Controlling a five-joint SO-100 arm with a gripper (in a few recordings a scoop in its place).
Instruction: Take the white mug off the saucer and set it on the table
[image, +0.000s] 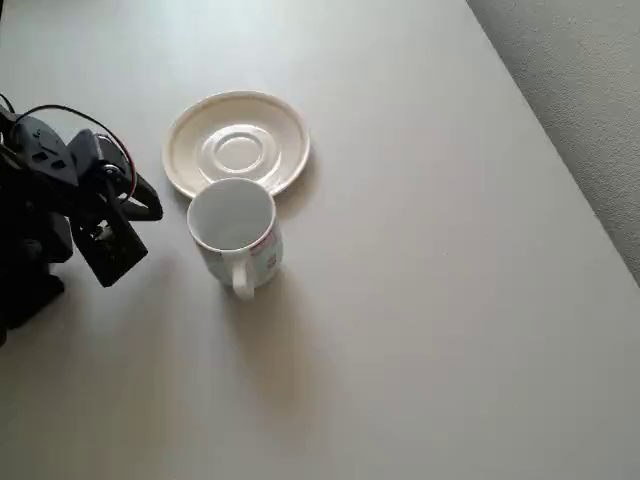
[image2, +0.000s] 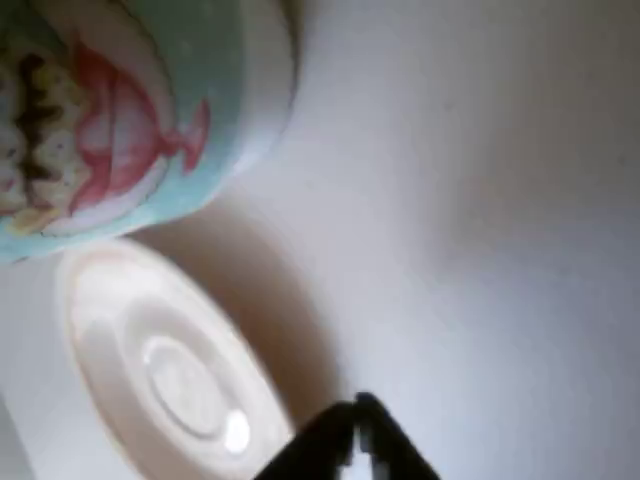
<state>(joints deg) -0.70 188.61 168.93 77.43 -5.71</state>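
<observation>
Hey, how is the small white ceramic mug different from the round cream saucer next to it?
The small white ceramic mug is tall and cylindrical; the round cream ceramic saucer is flat and wider. The mug has a loop handle and a reddish printed picture on its side, clearest in the wrist view; the saucer is plain, with a raised rim and a circular centre well. Both stand on the off-white table, the mug at the saucer's edge, and both are empty.

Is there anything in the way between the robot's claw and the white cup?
No, nothing visible. In the overhead view the gripper sits just left of the white mug, with only bare table between them. The mug already stands on the table, beside the empty saucer.
</observation>
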